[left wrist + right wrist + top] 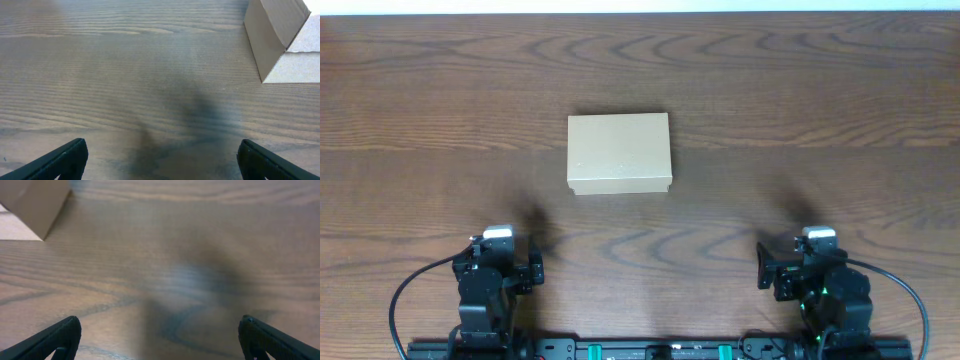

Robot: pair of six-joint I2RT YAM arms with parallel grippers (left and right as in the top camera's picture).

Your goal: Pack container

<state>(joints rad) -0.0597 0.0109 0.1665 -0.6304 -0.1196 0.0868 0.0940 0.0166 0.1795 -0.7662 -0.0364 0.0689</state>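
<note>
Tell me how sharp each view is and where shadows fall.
Overhead: sharp and evenly lit, box crisp, faint shadows on the table lower left and lower right. Left wrist: grain fairly clear, one dark smudgy shadow mid-frame, left pincer slightly soft. Right wrist: blurriest, grain smeared, box corner out of focus, hazy shadow mid-frame.

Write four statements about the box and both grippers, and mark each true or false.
1. The container rests on the table, apart from both grippers. True.
2. The left gripper is shut on the container. False: it is open and holds nothing.
3. The right gripper is open. True.
4. The container's lid stands open. False: the container is closed.
</note>
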